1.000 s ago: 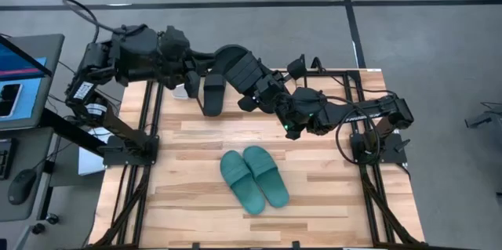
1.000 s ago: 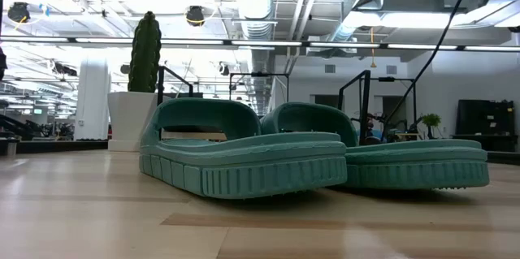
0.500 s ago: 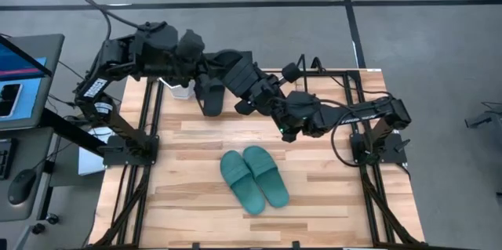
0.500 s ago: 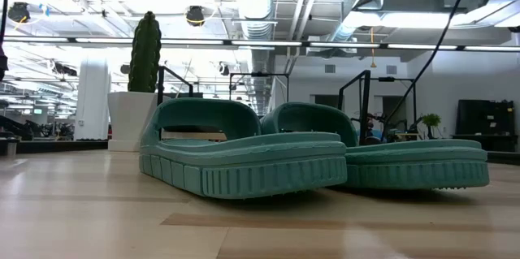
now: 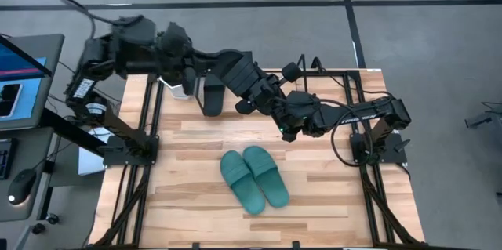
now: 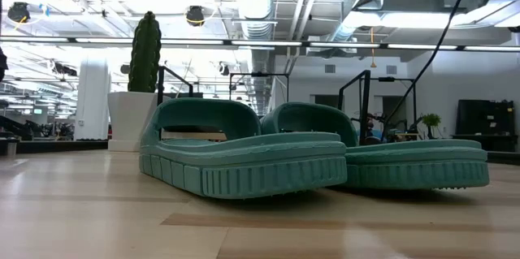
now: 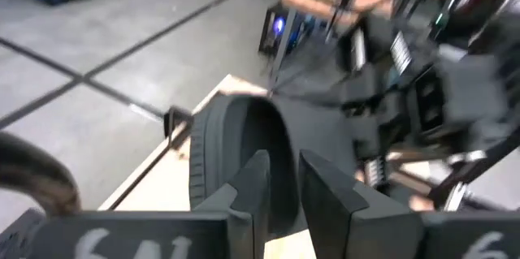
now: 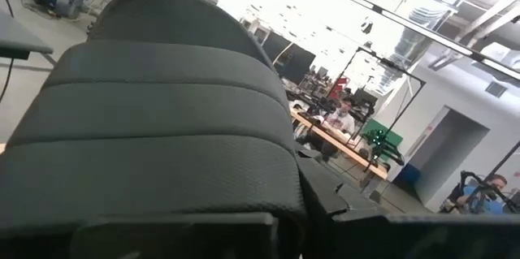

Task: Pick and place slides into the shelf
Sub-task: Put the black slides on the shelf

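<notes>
Two teal slides (image 5: 252, 175) lie side by side, soles down, mid-table; the low view shows them close up (image 6: 244, 157). One black slide (image 5: 212, 93) is held up on edge near the table's far edge, with my left gripper (image 5: 194, 84) at it, fingers nearly together (image 7: 286, 198). The same black slide (image 5: 241, 74) sits in my right gripper (image 5: 265, 95), lifted near the far edge and filling the right wrist view (image 8: 162, 105). The arms cover the far edge, and I cannot make out the shelf there. My left gripper is shut on the side rim of the black slide (image 7: 244, 153), pinched between its two fingers (image 7: 253, 190), which come from the table's left. The slide is held on edge, clear of the table. My right gripper holds the same black slide by its broad textured strap (image 8: 187, 170). The fingers (image 8: 179, 235) come from the table's right. The slide is lifted clear and tilted; its own bulk hides the exact place of contact.
A white object (image 5: 180, 89) sits at the far left by the left gripper. Black frames (image 5: 141, 148) run along both table sides. Bare wood lies on the near half around the teal slides. A screen stands left of the table.
My left arm swung a little toward the table's right, then back toward the left. The black slide at its gripper stayed near the far edge. My right arm shifted slightly toward the left with the same slide. The teal slides did not move.
</notes>
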